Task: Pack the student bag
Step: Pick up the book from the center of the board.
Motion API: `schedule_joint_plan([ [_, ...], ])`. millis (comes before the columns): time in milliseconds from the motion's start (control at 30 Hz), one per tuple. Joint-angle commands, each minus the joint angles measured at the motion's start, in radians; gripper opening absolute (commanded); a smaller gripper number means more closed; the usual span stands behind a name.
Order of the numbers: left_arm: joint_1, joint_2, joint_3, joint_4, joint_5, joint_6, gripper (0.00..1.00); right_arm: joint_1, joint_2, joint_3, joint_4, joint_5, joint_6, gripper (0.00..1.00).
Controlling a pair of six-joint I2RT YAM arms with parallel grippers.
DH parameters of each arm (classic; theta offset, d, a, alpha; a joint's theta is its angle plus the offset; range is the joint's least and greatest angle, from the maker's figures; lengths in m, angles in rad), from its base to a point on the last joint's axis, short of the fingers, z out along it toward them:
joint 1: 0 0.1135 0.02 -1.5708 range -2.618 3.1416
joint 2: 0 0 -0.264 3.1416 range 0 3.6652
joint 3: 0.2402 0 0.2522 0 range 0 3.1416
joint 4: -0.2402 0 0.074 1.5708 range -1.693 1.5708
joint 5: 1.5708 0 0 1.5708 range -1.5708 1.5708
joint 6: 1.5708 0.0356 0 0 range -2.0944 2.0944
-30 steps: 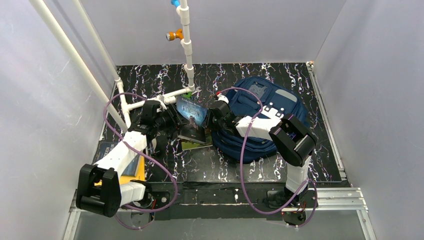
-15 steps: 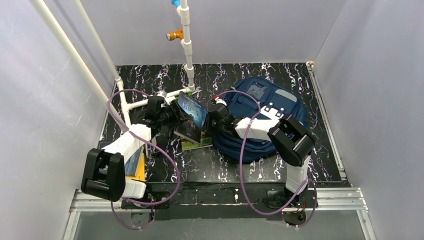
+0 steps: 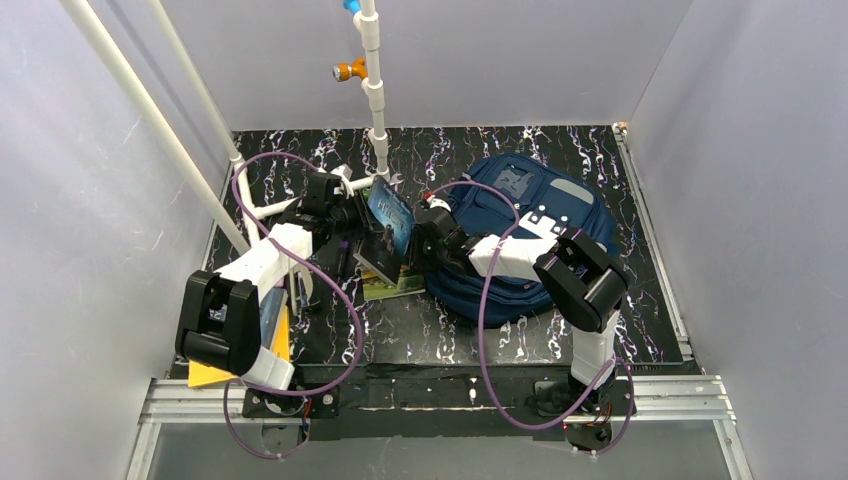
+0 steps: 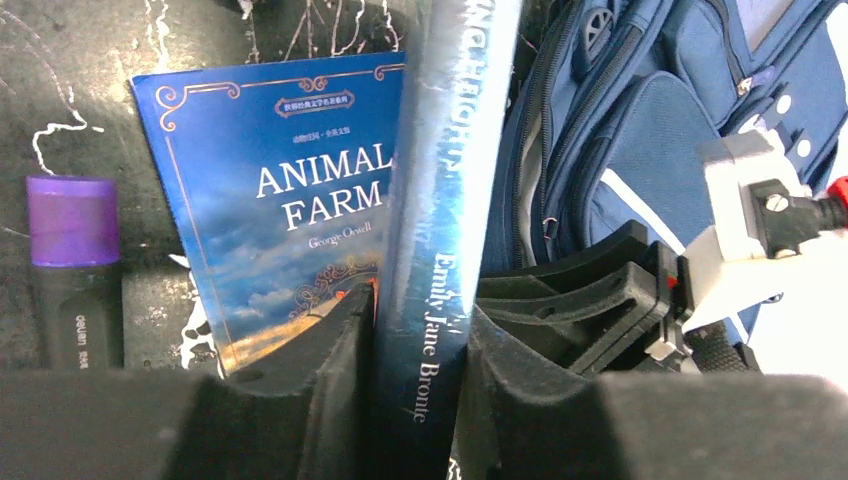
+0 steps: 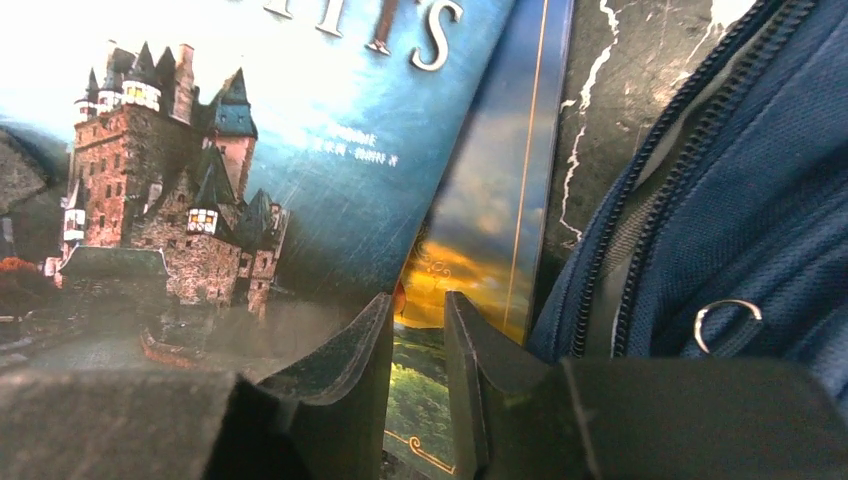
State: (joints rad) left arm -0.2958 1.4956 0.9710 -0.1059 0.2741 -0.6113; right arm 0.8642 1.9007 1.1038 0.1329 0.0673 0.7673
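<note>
Left of the student bag (image 4: 640,140), a purple-capped marker (image 4: 72,270) lies on the black marbled table (image 3: 480,340). Nearer the bag, an "Animal Farm" paperback (image 4: 290,200) lies flat, cover up. Over that paperback's bag-side edge, the left gripper (image 4: 418,330) is clamped on a blue Emily Jane Bronte book (image 4: 445,180), held on edge with its spine between the fingers and its far end just beside the bag. The right gripper (image 5: 417,300) sits at the bag's left side, close to the zipper, its fingers a narrow gap apart with nothing seen between them. The navy bag itself lies on the table, to the right of the books and under the right arm.
</note>
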Motion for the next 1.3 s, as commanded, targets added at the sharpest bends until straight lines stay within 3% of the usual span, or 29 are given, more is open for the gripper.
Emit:
schedule_joint_plan([
  [0, -0.009, -0.007, 0.013, -0.026, 0.043, 0.047, 0.20, 0.014, -0.023, 0.049, -0.149, 0.008, -0.117, 0.38],
  [167, -0.009, -0.019, 0.011, -0.066, 0.007, 0.120, 0.07, 0.040, -0.126, 0.207, -0.512, 0.148, -0.374, 0.69],
  [267, -0.009, -0.039, 0.014, -0.099, -0.005, 0.143, 0.03, 0.112, -0.230, 0.246, -0.690, 0.359, -0.657, 0.96],
  [300, -0.009, -0.051, 0.008, -0.100, -0.005, 0.143, 0.01, 0.140, -0.269, 0.223, -0.708, 0.429, -0.741, 0.98],
  [400, -0.009, -0.107, 0.001, -0.118, -0.009, 0.110, 0.00, 0.205, -0.345, 0.157, -0.775, 0.556, -0.922, 0.98],
  [500, -0.008, -0.178, 0.016, -0.188, -0.040, 0.067, 0.00, 0.228, -0.375, 0.126, -0.861, 0.652, -0.940, 0.98],
  [667, -0.009, -0.327, 0.006, -0.294, -0.069, -0.010, 0.00, 0.233, -0.432, 0.038, -0.844, 0.587, -0.927, 0.96],
  [833, -0.010, -0.439, -0.043, -0.314, -0.049, -0.055, 0.00, 0.233, -0.406, 0.008, -0.731, 0.491, -0.870, 0.84],
  [933, -0.012, -0.478, -0.054, -0.326, -0.038, -0.074, 0.00, 0.233, -0.367, -0.015, -0.669, 0.633, -0.841, 0.68],
  [1033, -0.012, -0.504, -0.061, -0.327, -0.017, -0.096, 0.00, 0.233, -0.307, 0.012, -0.710, 0.756, -0.791, 0.54],
  [1167, -0.012, -0.515, -0.059, -0.327, 0.000, -0.105, 0.00, 0.233, -0.294, -0.002, -0.721, 0.606, -0.793, 0.65],
  [1267, -0.012, -0.511, -0.056, -0.328, 0.002, -0.095, 0.00, 0.236, -0.318, 0.001, -0.734, 0.599, -0.774, 0.70],
])
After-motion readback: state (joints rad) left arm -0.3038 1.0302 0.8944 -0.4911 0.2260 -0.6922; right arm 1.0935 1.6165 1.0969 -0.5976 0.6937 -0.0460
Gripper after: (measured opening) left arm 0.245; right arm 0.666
